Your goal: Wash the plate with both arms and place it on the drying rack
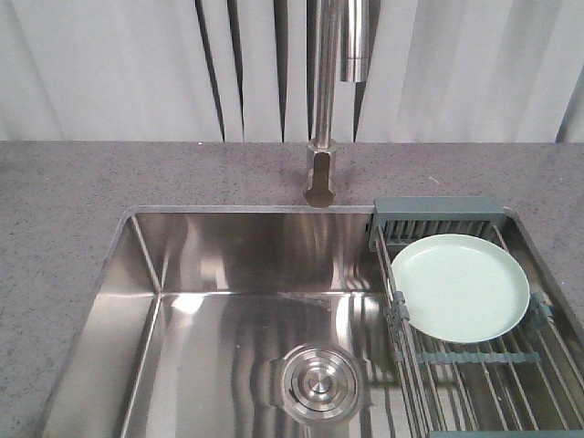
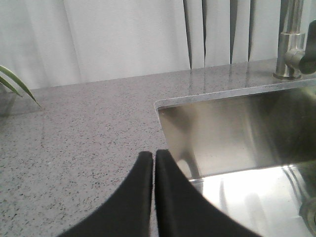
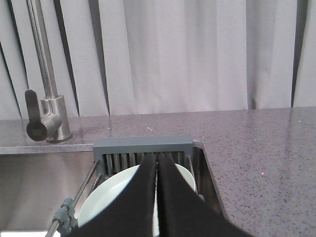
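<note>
The pale mint-green plate (image 1: pixel 460 286) lies face up on the wire bars of the drying rack (image 1: pixel 474 365) over the right side of the sink. It also shows in the right wrist view (image 3: pixel 108 205) below the rack's grey-blue end frame (image 3: pixel 142 146). My right gripper (image 3: pixel 157 157) is shut and empty, its black fingers above the plate. My left gripper (image 2: pixel 154 154) is shut and empty, above the counter by the sink's left rim. Neither arm shows in the front view.
The steel sink basin (image 1: pixel 228 319) has a round drain (image 1: pixel 317 381) in its floor. A tall steel faucet (image 1: pixel 324 100) stands behind it, with its lever handle in the right wrist view (image 3: pixel 35 123). Grey speckled counter (image 1: pixel 64 201) surrounds the sink. A plant leaf (image 2: pixel 15 84) is at far left.
</note>
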